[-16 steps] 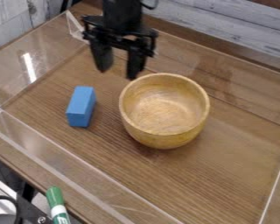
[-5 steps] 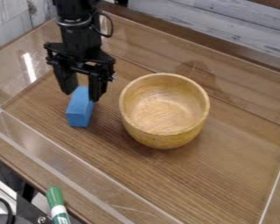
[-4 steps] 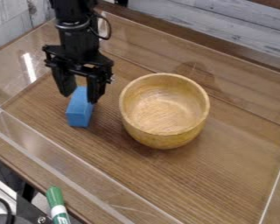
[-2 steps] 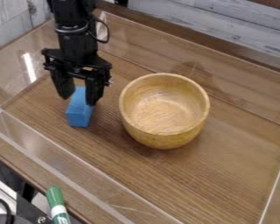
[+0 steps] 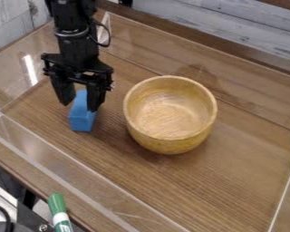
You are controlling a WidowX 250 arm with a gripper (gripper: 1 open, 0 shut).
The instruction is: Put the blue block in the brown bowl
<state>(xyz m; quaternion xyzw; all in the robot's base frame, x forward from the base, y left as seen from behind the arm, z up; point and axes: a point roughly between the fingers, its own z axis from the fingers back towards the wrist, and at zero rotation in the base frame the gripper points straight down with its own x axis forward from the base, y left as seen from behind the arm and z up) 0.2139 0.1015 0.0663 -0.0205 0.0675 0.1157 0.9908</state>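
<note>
Tool (image 5: 77, 98) fingers straddling blue block (image 5: 81, 116), grip uncertain, brown bowl (image 5: 169, 112) near, bare table (image 5: 232, 181) beyond.

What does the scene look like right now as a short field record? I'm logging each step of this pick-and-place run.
hand: pointing straight down, its fingers either side of the blue block's far end
hand state: around the block; whether the fingers press it cannot be told
blue block: on the table, left of the bowl, not lifted
brown bowl: upright, nothing inside
table: wooden
green marker: at the near edge, partly out of view
task step: block not yet in bowl
</note>
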